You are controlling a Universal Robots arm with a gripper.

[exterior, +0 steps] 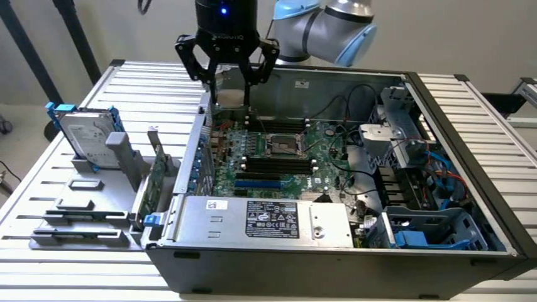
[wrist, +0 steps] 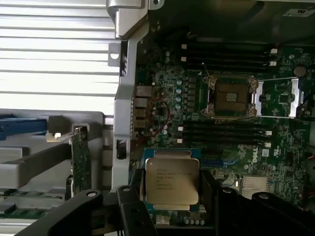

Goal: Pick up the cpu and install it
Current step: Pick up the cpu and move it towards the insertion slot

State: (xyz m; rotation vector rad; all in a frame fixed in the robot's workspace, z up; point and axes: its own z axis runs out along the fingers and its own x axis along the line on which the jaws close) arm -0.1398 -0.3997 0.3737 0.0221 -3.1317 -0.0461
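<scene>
The cpu (wrist: 172,182) is a small flat square chip with a dull silver top and printed text, held between my two black fingers (wrist: 132,199). My gripper (exterior: 231,85) is shut on the cpu (exterior: 231,96), hanging above the open computer case near its far wall on the exterior view's left. The empty cpu socket (exterior: 283,145) lies on the green motherboard, below and to the exterior view's right of the chip. In the wrist view the socket (wrist: 231,96) shows its metal frame with the lever bracket swung open beside it.
A silver hard drive with blue rails (exterior: 84,135) stands in a grey fixture (exterior: 84,207) outside the case. An expansion card (exterior: 155,179) stands beside the case wall. A grey power supply box (exterior: 260,220) fills the near side. Cables and drive cages (exterior: 419,170) crowd the exterior view's right.
</scene>
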